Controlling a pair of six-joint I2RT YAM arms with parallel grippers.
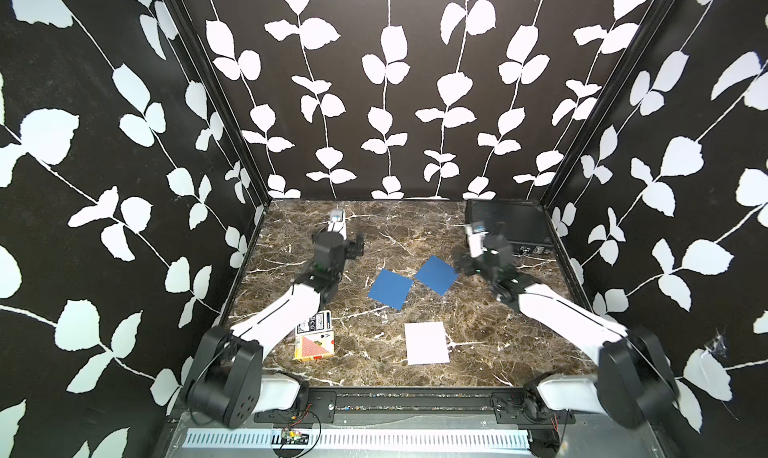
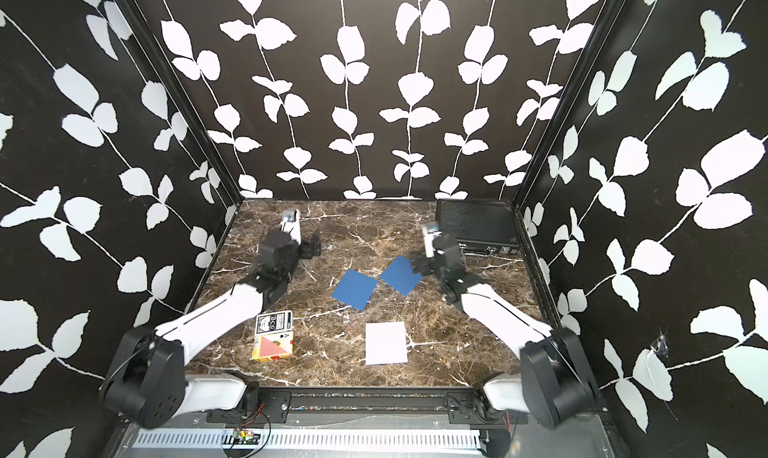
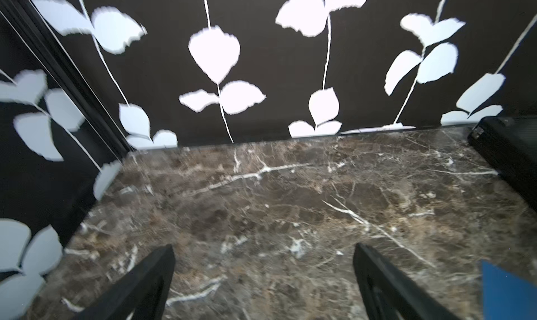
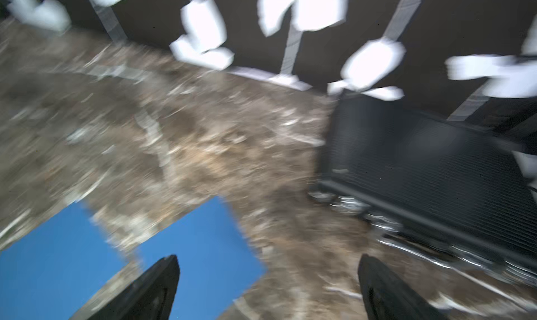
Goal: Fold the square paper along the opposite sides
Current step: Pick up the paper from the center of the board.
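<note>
Two blue square papers lie flat mid-table, corners nearly touching: the left blue paper and the right blue paper. A white paper lies nearer the front edge. My right gripper is open, empty, held high over the table by the right corner of the right blue paper; its wrist view is blurred. My left gripper is open over bare marble at the back left, well left of the papers. A blue paper corner shows at that wrist view's edge.
A black ribbed case sits in the back right corner, close behind the right gripper. Two playing-card boxes lie at the front left beside the left arm. Patterned walls close in the marble table on three sides.
</note>
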